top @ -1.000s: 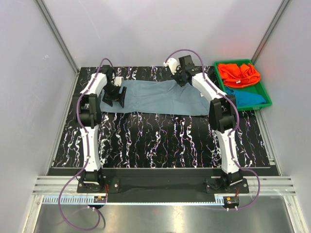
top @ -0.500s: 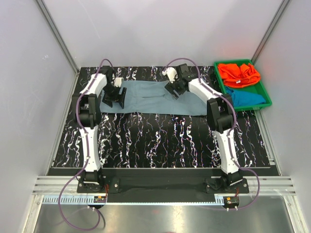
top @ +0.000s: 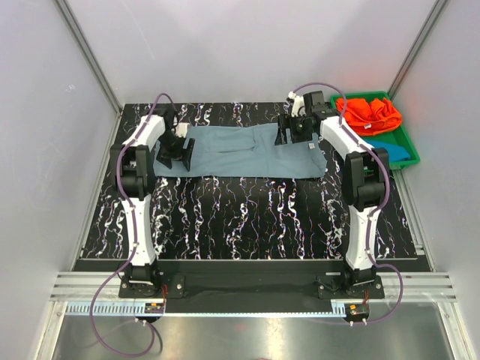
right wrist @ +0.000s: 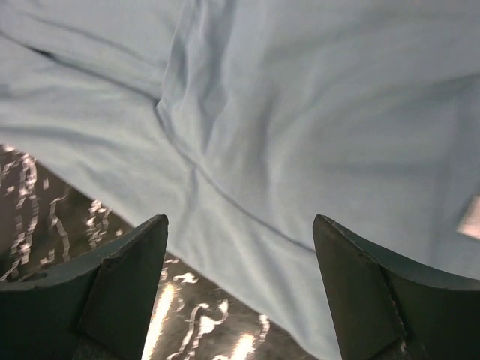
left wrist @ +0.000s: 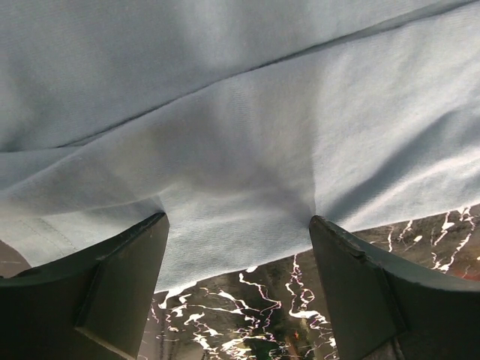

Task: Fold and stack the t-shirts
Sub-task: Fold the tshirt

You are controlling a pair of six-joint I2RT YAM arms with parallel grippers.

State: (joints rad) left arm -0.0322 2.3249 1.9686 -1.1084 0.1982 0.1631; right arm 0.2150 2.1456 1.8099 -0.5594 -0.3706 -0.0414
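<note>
Grey-blue shirt (top: pixel 240 150) lies spread flat on the counter (top: pixel 247 217) toward 12 o'clock, its long side running from 9 to 3. Left pincer (top: pixel 174 154) hangs over the shirt's 9 o'clock end, released, jaws wide apart with cloth beneath them and nothing gripped. Right pincer (top: pixel 292 129) hovers over the shirt's 2 o'clock corner, likewise released and empty. Green tray (top: pixel 360 96) sits at the counter's 2 o'clock, with an orange shirt (top: pixel 367 114) bunched in its far half and a teal shirt (top: pixel 394 150) in its near half.
</note>
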